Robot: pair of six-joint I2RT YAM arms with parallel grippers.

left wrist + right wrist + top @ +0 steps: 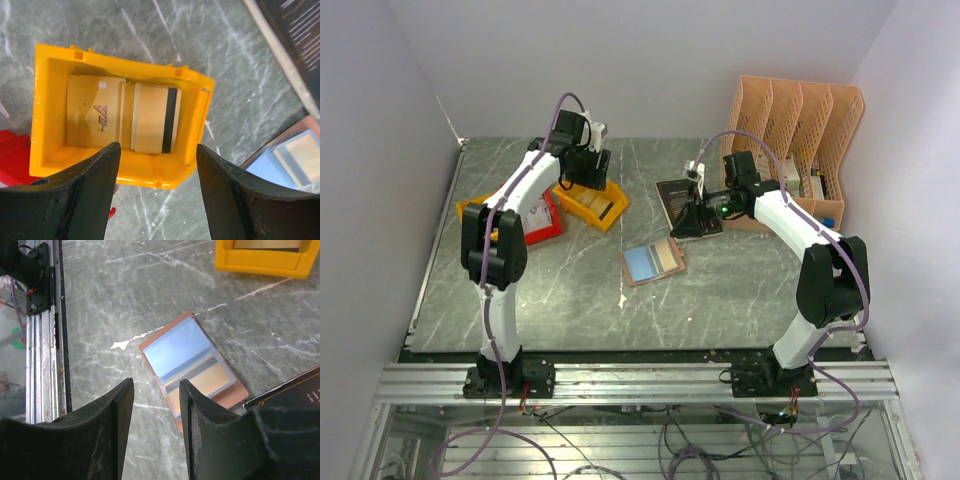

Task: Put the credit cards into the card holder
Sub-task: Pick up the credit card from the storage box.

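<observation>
We see gold credit cards (150, 117) flat in the yellow bin (47, 125), left gripper (159, 150) wide, empty above. Right gripper (156, 390) part-open, empty, near the open card holder (192, 367). We judge the cards light, stiff, slick: pinch the long edges.

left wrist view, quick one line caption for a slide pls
Left gripper open above the yellow bin, two gold cards lying flat inside, one stripe side up.

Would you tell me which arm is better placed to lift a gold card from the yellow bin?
Left. The left gripper hangs open right above the yellow bin, the gold cards directly below it. The right gripper is off by the card holder.
</observation>
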